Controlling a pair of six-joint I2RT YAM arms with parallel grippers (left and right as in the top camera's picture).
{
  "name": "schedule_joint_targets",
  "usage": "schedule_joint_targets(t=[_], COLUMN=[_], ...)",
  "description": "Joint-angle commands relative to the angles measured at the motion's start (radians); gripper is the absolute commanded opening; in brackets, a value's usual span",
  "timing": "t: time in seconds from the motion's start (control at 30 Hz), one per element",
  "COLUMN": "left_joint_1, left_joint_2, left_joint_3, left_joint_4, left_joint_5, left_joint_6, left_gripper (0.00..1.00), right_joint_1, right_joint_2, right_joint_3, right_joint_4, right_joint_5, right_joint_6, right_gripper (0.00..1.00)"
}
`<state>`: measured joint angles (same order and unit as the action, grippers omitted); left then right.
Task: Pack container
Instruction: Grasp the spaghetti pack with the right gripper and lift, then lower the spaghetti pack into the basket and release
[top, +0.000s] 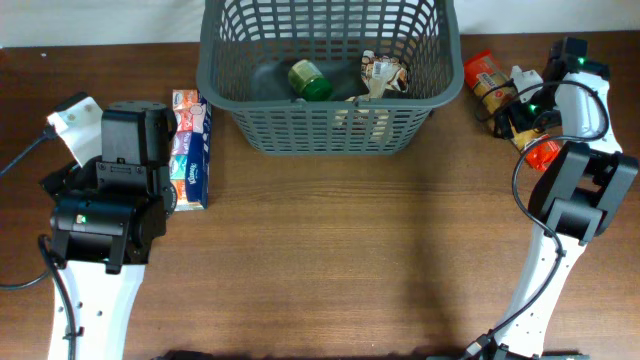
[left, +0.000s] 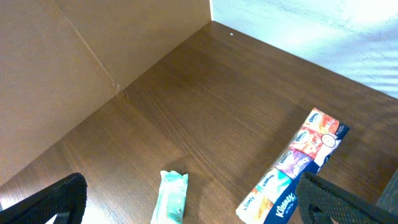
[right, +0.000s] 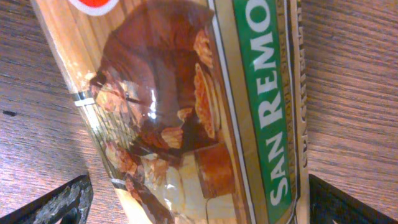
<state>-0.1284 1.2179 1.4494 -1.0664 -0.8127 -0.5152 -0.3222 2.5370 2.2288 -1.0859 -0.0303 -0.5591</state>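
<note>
Right gripper (right: 199, 199), spread open, straddles a glossy San Remo food packet (right: 186, 106), likely light and slippery; pinch its middle. The dark grey lattice plastic basket (top: 330, 130), probably stiff, stands just to its left. Left gripper (left: 193, 199) gapes empty.

counter (top: 350, 250): brown wood grain throughout. container (top: 320, 125), far edge, centre: dark grey, lattice-slotted sides. jar (top: 310, 80) inside it: green. tissue pack (top: 190, 150), near left edge: blue, with panels of red, purple and teal. small packet (left: 171, 198) near the tissue pack: mint green. san remo packet (right: 205, 124), far right corner: orange-brown picture, green band, white lettering.
</note>
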Motion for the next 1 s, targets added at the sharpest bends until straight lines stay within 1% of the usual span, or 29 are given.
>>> schedule_joint_targets(t=[0.0,0.07,0.1,0.13,0.17,0.3,0.37,0.43,0.57,0.6,0.67,0.7,0.87,0.97], left_joint_1=[0.005,0.005,0.005,0.005,0.005,0.005,0.005,0.005,0.005,0.005,0.005,0.005,0.005,0.005], left_joint_2=[0.000,0.000,0.000,0.000,0.000,0.000,0.000,0.000,0.000,0.000,0.000,0.000,0.000,0.000], left_joint_3=[0.010,0.010,0.010,0.010,0.010,0.010,0.010,0.010,0.010,0.010,0.010,0.010,0.010,0.010], left_joint_4=[-0.002,-0.002,-0.002,-0.002,-0.002,-0.002,-0.002,-0.002,-0.002,-0.002,-0.002,-0.002,-0.002,-0.002], left_joint_5=[-0.014,-0.014,-0.014,-0.014,-0.014,-0.014,-0.014,-0.014,-0.014,-0.014,-0.014,-0.014,-0.014,-0.014], left_joint_6=[0.016,0.016,0.016,0.016,0.016,0.016,0.016,0.016,0.016,0.016,0.016,0.016,0.016,0.016], left_gripper=[1.00,1.00,1.00,1.00,1.00,1.00,1.00,1.00,1.00,1.00,1.00,1.00,1.00,1.00], right_joint_1=[0.002,0.002,0.002,0.002,0.002,0.002,0.000,-0.006,-0.022,-0.027,-0.033,-0.033,-0.003,0.043], right_joint_2=[0.064,0.063,0.063,0.063,0.063,0.061,0.059,0.055,0.040,0.030,0.009,-0.012,-0.250,-0.332], right_joint_3=[-0.013,-0.013,-0.013,-0.013,0.000,0.063,0.145,0.264,0.592,0.702,0.866,0.918,0.901,0.902], right_joint_4=[-0.009,-0.003,0.011,0.022,0.031,0.012,-0.016,-0.052,-0.137,-0.163,-0.196,-0.192,-0.099,-0.055], right_joint_5=[0.005,0.005,0.005,0.005,-0.013,-0.094,-0.148,-0.185,-0.282,-0.319,-0.367,-0.396,-0.468,-0.468], right_joint_6=[-0.001,0.017,0.066,0.097,0.162,0.247,0.300,0.369,0.468,0.481,0.490,0.494,0.520,0.520], right_gripper=[0.85,0.45,0.14,0.04,0.04,0.03,0.04,0.04,0.04,0.04,0.04,0.04,0.04,0.04])
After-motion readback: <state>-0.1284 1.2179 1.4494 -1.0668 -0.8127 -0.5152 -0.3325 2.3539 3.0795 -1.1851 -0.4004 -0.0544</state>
